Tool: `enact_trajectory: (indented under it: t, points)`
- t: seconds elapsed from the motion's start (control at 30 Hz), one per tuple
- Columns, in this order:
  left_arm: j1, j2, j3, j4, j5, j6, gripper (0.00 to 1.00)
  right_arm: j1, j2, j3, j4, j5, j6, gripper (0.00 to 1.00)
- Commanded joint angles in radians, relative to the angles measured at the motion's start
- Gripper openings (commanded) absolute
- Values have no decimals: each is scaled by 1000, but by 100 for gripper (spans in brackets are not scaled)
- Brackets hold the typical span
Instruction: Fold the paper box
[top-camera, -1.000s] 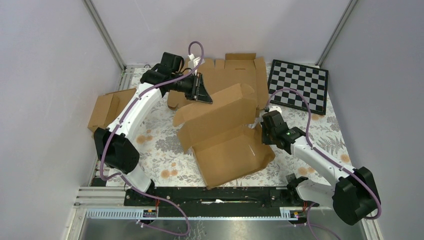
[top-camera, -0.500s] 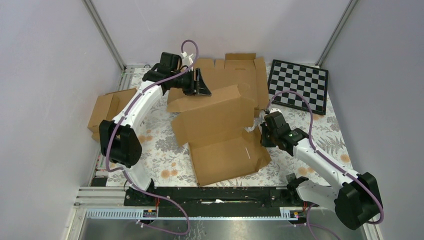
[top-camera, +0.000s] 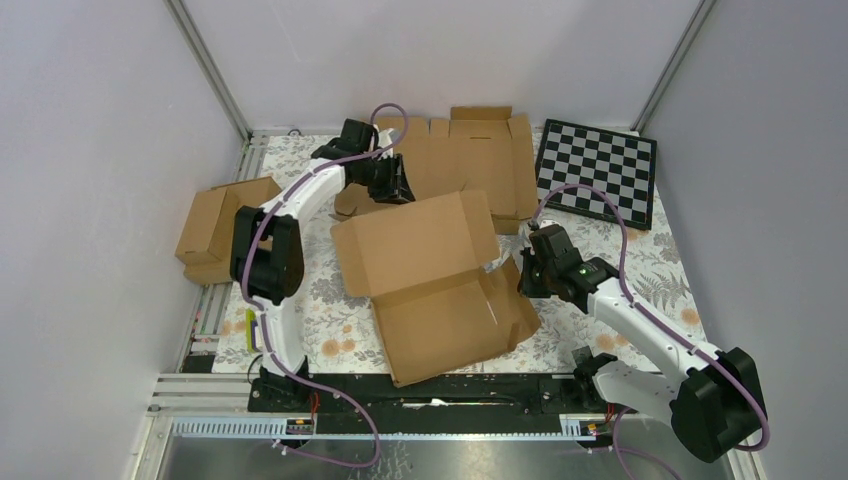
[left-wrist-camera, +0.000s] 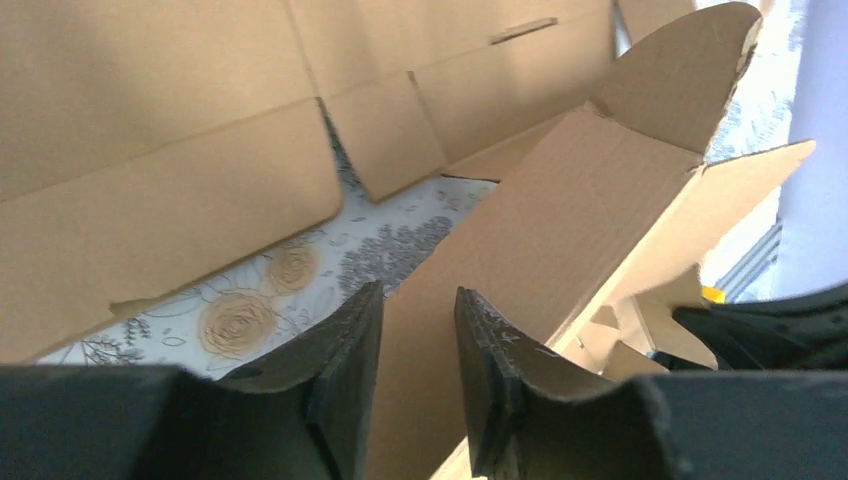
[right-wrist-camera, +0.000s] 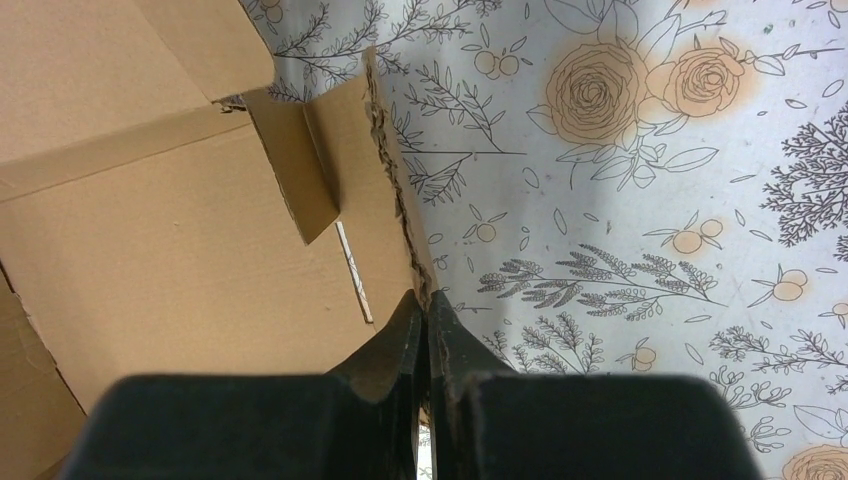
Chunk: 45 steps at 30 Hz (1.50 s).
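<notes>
Floral tablecloth (top-camera: 310, 300) from above, paper box (top-camera: 440, 290) half-open on it, between left gripper (top-camera: 398, 183) at its far edge and right gripper (top-camera: 520, 270) at its right wall. Through left wrist, fingers (left-wrist-camera: 350, 340) apart, box panel just ahead and showing in the gap, flat blank (left-wrist-camera: 150, 200) beyond to the left. Through right wrist, fingers (right-wrist-camera: 400, 340) pressed together, pinching the box's torn wall edge, box floor spreading left.

Brown corrugated paper box (top-camera: 440, 320) half-folded, open; rear panel tilted up.
</notes>
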<state>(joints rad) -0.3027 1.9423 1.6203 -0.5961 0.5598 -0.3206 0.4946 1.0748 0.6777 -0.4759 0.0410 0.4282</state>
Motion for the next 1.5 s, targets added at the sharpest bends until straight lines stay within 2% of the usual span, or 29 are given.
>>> enact_trajectory:
  t: [0.0, 0.07, 0.17, 0.23, 0.27, 0.33, 0.43, 0.6, 0.7, 0.8, 0.9, 1.0, 1.23, 1.37, 1.47]
  points:
    - [5, 48, 109, -23, -82, 56, 40, -2, -26, 33, 34, -13, 31, 4]
    - [21, 46, 178, -56, -108, 66, 47, -2, -25, 38, 31, -14, 33, 4]
    - [53, 36, 349, -122, -140, 67, 64, -2, -26, 44, 22, -1, 38, 5]
    - [80, 27, 461, -171, -147, 59, 80, -2, -31, 44, 21, 12, 37, 5]
    - [97, 14, 504, -185, -153, 49, 94, -2, -32, 42, 21, 17, 38, 5]
    - [128, -41, 520, -189, -168, 19, 99, -2, -32, 43, 20, 19, 36, 5]
    - [145, -192, 384, -157, -254, -52, 99, -2, -36, 43, 21, 23, 36, 5]
    - [144, -543, -85, -82, -365, -226, 99, -2, -42, 43, 21, 46, 60, 5]
    - [143, -794, -368, 4, -357, -301, 99, -2, -52, 43, 21, 64, 95, 5]
    - [140, -935, -528, -7, -302, -343, 99, -2, -64, 47, 22, 63, 103, 5]
    - [97, -1018, -668, -57, -277, -390, 94, -2, -70, 48, 22, 68, 100, 6]
    - [4, -1072, -773, -53, -339, -467, 86, -2, -69, 53, 25, 73, 95, 6]
    - [-229, -1042, -925, 58, -474, -600, 67, -2, -41, 42, 50, 39, 106, 6]
    - [-269, -1034, -961, 73, -552, -612, 66, -2, -34, 41, 49, 34, 102, 7]
    - [-272, -1020, -1003, 101, -553, -608, 59, -2, -37, 45, 49, 32, 93, 7]
